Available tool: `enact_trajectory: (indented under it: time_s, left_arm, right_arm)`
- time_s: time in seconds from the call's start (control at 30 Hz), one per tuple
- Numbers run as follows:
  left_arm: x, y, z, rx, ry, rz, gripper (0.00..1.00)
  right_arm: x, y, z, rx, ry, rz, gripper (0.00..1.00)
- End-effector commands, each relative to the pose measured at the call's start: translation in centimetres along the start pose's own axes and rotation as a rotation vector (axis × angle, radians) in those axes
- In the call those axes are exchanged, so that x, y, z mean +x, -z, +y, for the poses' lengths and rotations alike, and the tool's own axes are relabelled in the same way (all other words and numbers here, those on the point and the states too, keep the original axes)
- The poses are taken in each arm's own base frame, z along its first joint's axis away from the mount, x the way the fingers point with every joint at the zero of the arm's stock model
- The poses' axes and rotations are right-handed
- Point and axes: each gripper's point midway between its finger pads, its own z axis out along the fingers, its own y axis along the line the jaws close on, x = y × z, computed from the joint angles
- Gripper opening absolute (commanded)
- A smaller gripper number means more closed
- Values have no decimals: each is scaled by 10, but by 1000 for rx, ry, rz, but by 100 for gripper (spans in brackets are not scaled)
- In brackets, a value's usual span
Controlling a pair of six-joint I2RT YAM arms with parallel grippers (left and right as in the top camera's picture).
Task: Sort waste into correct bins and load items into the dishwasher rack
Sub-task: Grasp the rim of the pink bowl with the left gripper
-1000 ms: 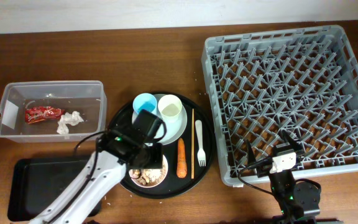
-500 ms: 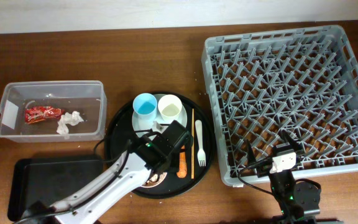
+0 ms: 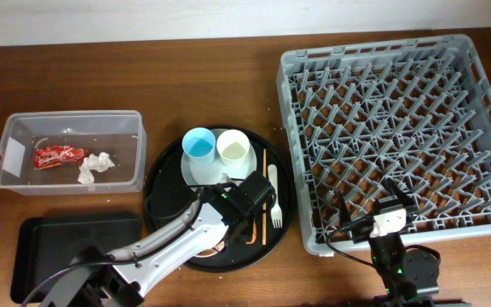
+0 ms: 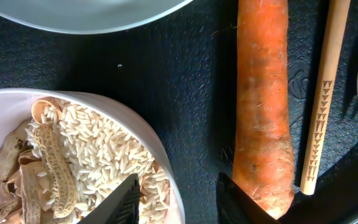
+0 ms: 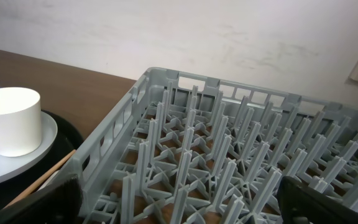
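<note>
My left gripper (image 4: 179, 202) hangs low over the round black tray (image 3: 164, 192), open. One finger sits over the white bowl (image 4: 166, 155) of rice and scraps (image 4: 73, 155); the other overlaps the lower end of the orange carrot (image 4: 263, 106). Only a little rice, the bowl's rim and bare tray lie between the fingers. A wooden chopstick (image 4: 322, 106) and the white fork (image 3: 273, 198) lie right of the carrot. The blue cup (image 3: 199, 143) and cream cup (image 3: 233, 149) stand on the plate (image 3: 216, 170). My right gripper (image 5: 179, 205) is wide open over the grey rack's (image 3: 399, 128) front left corner.
The clear tub (image 3: 24, 183) at the left holds the red wrapper (image 3: 58, 156) and white tissue (image 3: 96, 166). A shallow black rectangular tray (image 3: 58, 243) lies at the front left, partly under my left arm. The rack fills the right half of the table.
My left gripper has travelled right across the round tray, from over the bowl to beside the carrot, and its jaws have narrowed a little. The right arm has not moved.
</note>
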Motion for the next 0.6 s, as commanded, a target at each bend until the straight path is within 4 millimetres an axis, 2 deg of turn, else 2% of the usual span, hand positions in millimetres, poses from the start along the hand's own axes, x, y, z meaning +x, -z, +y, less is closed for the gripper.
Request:
enact_trajectory:
  time_s: [0.0, 0.1, 0.17, 0.4, 0.53, 0.57]
  left_arm:
    - [2, -4, 3, -21, 5, 3, 39]
    - [2, -6, 3, -25, 5, 7, 37]
    - [3, -7, 3, -27, 3, 10, 32]
    - [5, -16, 5, -55, -3, 29, 29]
    - [0, -13, 12, -92, -5, 5, 19]
    - [-2, -10, 13, -103, -6, 0, 13]
  right_arm:
    - [3, 0, -2, 8, -5, 5, 99]
    - [3, 0, -2, 8, -5, 5, 99]
    - [3, 0, -2, 8, -5, 5, 99]
    - [3, 0, -2, 8, -5, 5, 99]
    - [3, 0, -2, 8, -5, 5, 99]
    - [3, 0, -2, 8, -5, 5, 99]
